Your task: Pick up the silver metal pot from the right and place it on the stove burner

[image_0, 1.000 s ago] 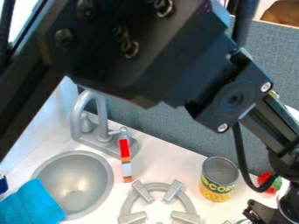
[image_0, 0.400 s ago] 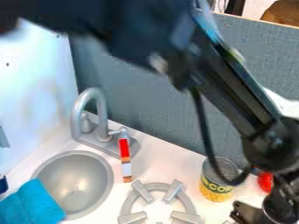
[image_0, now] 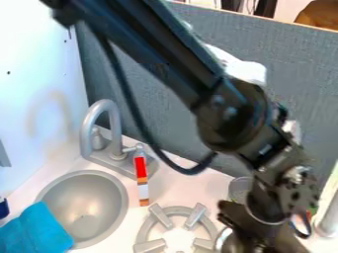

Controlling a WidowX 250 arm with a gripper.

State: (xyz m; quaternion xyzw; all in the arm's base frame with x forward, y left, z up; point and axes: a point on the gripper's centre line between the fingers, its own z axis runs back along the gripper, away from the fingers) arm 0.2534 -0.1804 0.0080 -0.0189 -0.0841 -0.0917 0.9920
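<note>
At the lower right, the black gripper hangs over the counter, to the right of the stove burner. The can is mostly hidden behind it, with part of its grey top showing. A curved silver rim sits against the gripper's left side. Whether the gripper holds or touches anything cannot be seen. Between the sink and the burner lies a narrow red, orange and white object, its upper end by the faucet base.
The grey sink is at the lower left, with a faucet behind it and a blue cloth over its left edge. A grey panel stands along the back. A pale cylinder is at the right edge.
The arm has swung up and left across the view. The gripper has moved left from the lower right corner, now covering most of the can, and the red round object is hidden.
</note>
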